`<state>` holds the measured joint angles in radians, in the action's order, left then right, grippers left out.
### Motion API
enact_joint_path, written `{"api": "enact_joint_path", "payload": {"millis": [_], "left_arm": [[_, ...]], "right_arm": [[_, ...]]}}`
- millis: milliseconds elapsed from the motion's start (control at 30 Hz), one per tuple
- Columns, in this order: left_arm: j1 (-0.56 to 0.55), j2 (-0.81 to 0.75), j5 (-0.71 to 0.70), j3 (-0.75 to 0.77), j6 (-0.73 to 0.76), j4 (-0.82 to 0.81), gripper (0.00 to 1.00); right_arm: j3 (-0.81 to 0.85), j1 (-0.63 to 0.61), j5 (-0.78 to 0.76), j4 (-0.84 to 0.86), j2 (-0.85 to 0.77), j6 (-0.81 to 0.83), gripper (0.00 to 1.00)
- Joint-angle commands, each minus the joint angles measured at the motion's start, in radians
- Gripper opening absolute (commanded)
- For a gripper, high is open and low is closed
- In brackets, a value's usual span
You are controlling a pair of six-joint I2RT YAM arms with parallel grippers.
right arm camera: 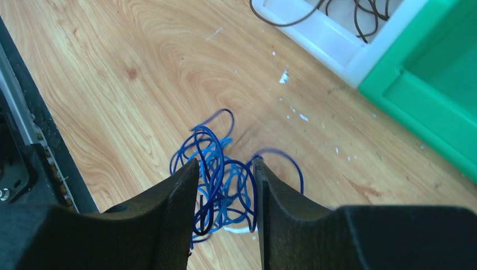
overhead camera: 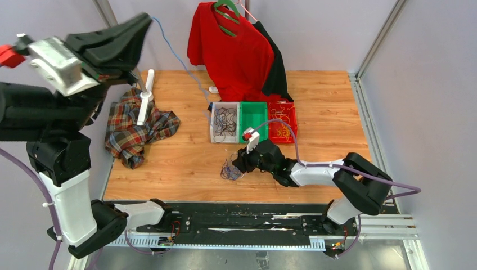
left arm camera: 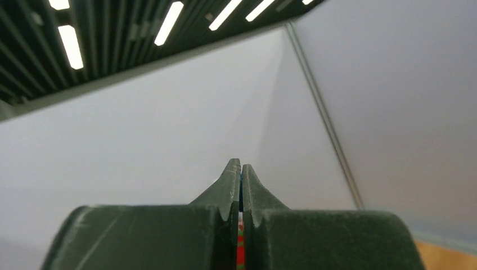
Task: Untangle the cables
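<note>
A tangle of blue cables (overhead camera: 229, 170) lies on the wooden table near the front edge. In the right wrist view this tangle (right arm camera: 216, 140) fills the gap between my right gripper's (right arm camera: 225, 163) fingers, with loops pressed against both inner faces. From above, the right gripper (overhead camera: 239, 165) is low over the tangle. My left gripper (overhead camera: 147, 19) is raised high at the back left. It is shut (left arm camera: 241, 163), with a thin blue cable (overhead camera: 177, 53) running from its tips down toward the table.
A white bin (overhead camera: 212, 121) of black cables, a green bin (overhead camera: 253, 115) and a red bin (overhead camera: 282, 121) of yellow cables stand mid-table. A red shirt (overhead camera: 233, 50) hangs behind them. A plaid cloth (overhead camera: 135, 129) and a white stand (overhead camera: 145, 98) lie at left.
</note>
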<state>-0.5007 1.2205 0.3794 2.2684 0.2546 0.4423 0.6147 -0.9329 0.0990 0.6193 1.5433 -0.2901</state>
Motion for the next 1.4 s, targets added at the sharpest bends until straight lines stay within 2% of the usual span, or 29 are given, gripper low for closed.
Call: {"api": "enact_joint_path", "payload": {"millis": [0, 100, 200, 300, 533, 667, 867, 1133, 1367], "left_arm": [[0.002, 0.007, -0.191, 0.028, 0.031, -0.294, 0.00], [0.002, 0.035, -0.203, 0.076, 0.042, -0.306, 0.00], [0.002, 0.037, -0.199, 0.055, 0.029, -0.332, 0.01], [0.002, 0.036, -0.152, 0.037, 0.009, -0.280, 0.01], [0.002, -0.041, -0.056, -0.229, -0.007, -0.239, 0.01], [0.002, -0.052, -0.009, -0.345, -0.036, -0.194, 0.00], [0.000, -0.003, 0.069, -0.461, -0.133, -0.177, 0.01], [-0.034, 0.148, 0.058, -0.480, -0.147, -0.226, 0.01], [-0.038, 0.267, 0.022, -0.460, -0.090, -0.268, 0.00]], "right_arm": [[-0.054, 0.016, -0.050, 0.011, -0.053, 0.010, 0.41], [-0.080, 0.016, -0.057, 0.007, -0.065, 0.011, 0.43], [-0.085, 0.015, -0.066, -0.024, -0.084, 0.016, 0.50], [-0.076, 0.016, -0.063, -0.050, -0.135, 0.014, 0.58], [0.057, 0.015, -0.069, -0.224, -0.344, 0.031, 0.73], [0.133, 0.015, -0.126, -0.277, -0.388, 0.044, 0.73], [0.172, 0.054, -0.370, -0.291, -0.365, 0.025, 0.72], [0.141, 0.160, -0.535, -0.283, -0.329, 0.007, 0.70], [0.117, 0.234, -0.538, -0.303, -0.319, 0.016, 0.68]]}}
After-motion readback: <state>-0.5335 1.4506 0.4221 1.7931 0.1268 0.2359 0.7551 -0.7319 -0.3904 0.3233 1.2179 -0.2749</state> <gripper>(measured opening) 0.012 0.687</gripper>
